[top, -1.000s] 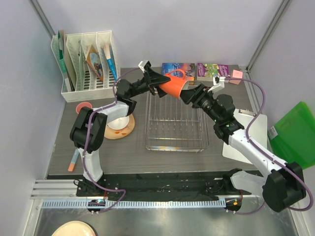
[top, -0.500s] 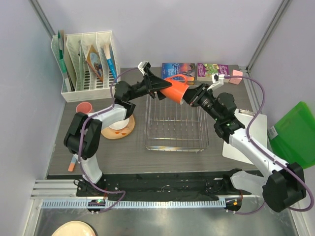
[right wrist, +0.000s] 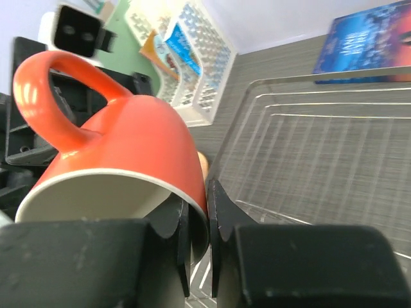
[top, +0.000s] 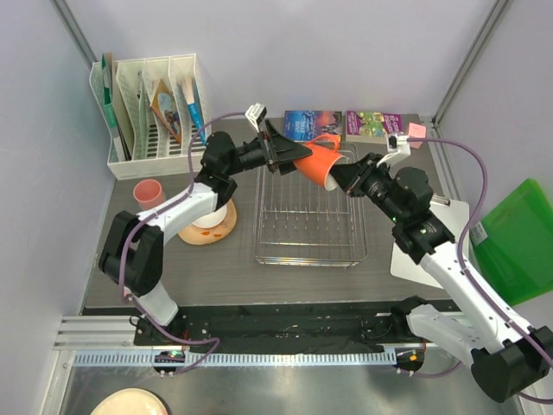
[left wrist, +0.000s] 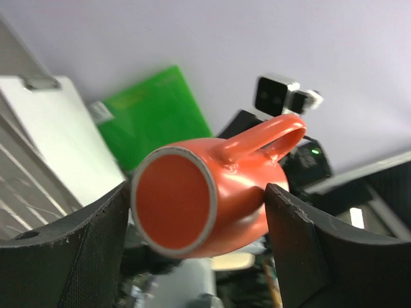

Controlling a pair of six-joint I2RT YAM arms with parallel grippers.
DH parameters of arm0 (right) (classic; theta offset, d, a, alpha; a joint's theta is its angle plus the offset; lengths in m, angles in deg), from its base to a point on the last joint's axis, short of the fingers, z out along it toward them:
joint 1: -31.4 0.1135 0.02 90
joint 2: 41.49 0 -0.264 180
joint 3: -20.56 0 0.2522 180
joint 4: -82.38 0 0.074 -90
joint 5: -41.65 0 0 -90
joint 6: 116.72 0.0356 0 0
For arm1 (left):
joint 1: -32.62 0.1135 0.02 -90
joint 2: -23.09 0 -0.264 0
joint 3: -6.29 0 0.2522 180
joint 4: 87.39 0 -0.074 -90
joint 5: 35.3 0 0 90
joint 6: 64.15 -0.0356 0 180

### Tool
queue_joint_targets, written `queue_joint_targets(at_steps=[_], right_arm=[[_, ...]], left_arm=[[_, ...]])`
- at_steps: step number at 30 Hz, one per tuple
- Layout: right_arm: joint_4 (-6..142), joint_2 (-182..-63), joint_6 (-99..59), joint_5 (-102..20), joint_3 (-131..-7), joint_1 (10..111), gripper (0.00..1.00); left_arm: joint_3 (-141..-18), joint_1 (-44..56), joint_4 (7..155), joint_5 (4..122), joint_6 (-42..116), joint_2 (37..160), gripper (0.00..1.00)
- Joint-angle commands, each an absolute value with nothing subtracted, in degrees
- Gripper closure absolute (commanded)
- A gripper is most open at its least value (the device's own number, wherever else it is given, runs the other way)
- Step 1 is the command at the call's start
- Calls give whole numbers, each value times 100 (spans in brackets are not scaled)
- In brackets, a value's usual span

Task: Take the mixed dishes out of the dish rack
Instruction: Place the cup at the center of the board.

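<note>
We see the orange handled mug held in the air over the far rim of the dish rack, at the rack's 12 o'clock, clear of the wires and tipped on its side. Its base points to about 10 o'clock, its mouth to about 4 o'clock, and its handle stands on the upper side. The left pincer reaches in from 9 o'clock. In its wrist view the mug sits between the two wide-set fingers, base toward the camera, and both fingers lie against its sides, so we read this pincer as clamped on the mug's body. The right pincer comes from 4 o'clock. Its wrist view shows the mug's rim wall caught in the narrow slit between the two fingers, one inside the white mouth and one outside, so this pincer is pinched on the rim. The rack lies on the grey counter below. At the rack's 9 o'clock we see a cream floral-patterned plate carrying a bowl, both partly hidden by the left arm. Farther out the same way a pink cup stands upright. A white file organiser stands at 10 o'clock. Two books lie at 12 o'clock beyond the rack.
</note>
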State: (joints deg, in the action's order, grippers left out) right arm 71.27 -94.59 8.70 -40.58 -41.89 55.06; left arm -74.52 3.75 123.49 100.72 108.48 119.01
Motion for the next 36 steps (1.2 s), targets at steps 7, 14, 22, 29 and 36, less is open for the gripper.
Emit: queue_joint_targets(at_steps=[7, 14, 22, 29, 36], right_arm=[[5615, -9053, 307, -6528, -5735, 5443, 99], [4217, -10467, 966, -6980, -7025, 5040, 99], [3180, -12303, 2231, -6469, -8082, 3625, 99], [3004, -13058, 2558, -6541, -8520, 3002, 99], [1976, -14589, 2180, -6030, -9514, 2683, 99]], left_arm=[[-7990, 572, 8203, 5520, 6558, 10932, 14], [-7278, 529, 7237, 3205, 6811, 10026, 8], [-7866, 177, 5074, 1726, 7681, 9990, 1], [-7937, 168, 4202, 1593, 8236, 9806, 1], [-7770, 159, 3816, 1602, 8579, 9683, 1]])
